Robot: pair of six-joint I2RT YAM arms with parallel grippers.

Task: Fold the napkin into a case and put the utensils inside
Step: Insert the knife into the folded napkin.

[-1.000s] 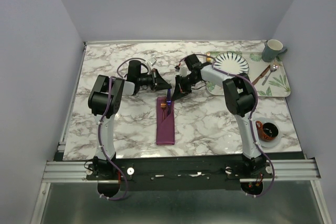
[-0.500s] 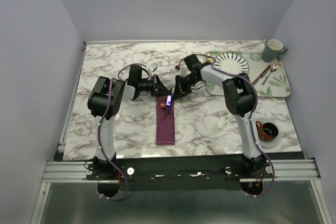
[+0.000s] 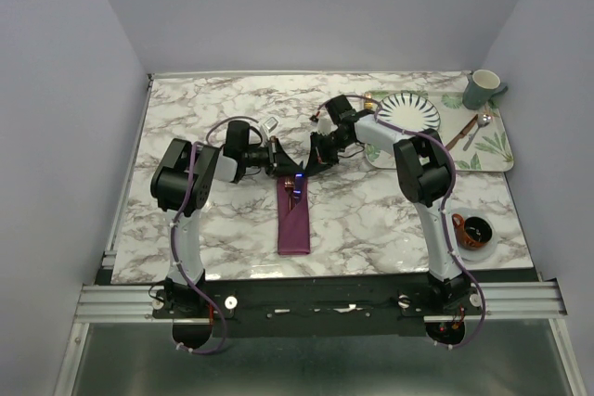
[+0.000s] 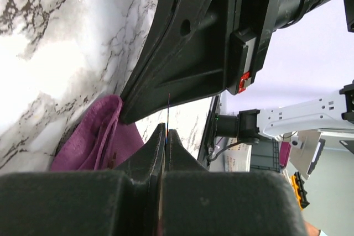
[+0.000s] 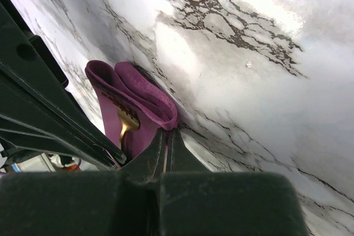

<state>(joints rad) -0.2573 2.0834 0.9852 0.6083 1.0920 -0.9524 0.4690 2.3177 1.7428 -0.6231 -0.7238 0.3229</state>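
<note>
case (image 3: 294, 220): matte plum cloth, long narrow pouch, mouth at both tools' tips | fork (image 5: 127, 125): copper tines inside mouth | left gripper (image 4: 166, 132): low, near level, pinching thin knife (image 4: 168, 109) | right gripper (image 5: 166, 135): angled down, nipping case lip

Case (image 3: 294, 220): we count one.
Utensils: we count four; fork (image 3: 292, 192) and knife (image 3: 299, 178) at the case's far end, spoon (image 3: 484, 121) and brownish utensil (image 3: 457, 136) well right of it.
Grippers: two, left gripper (image 4: 166, 136) and right gripper (image 5: 166, 139).
Plate (image 3: 408, 113), mug (image 3: 481, 89), cup (image 3: 476, 232): we see one each.
</note>
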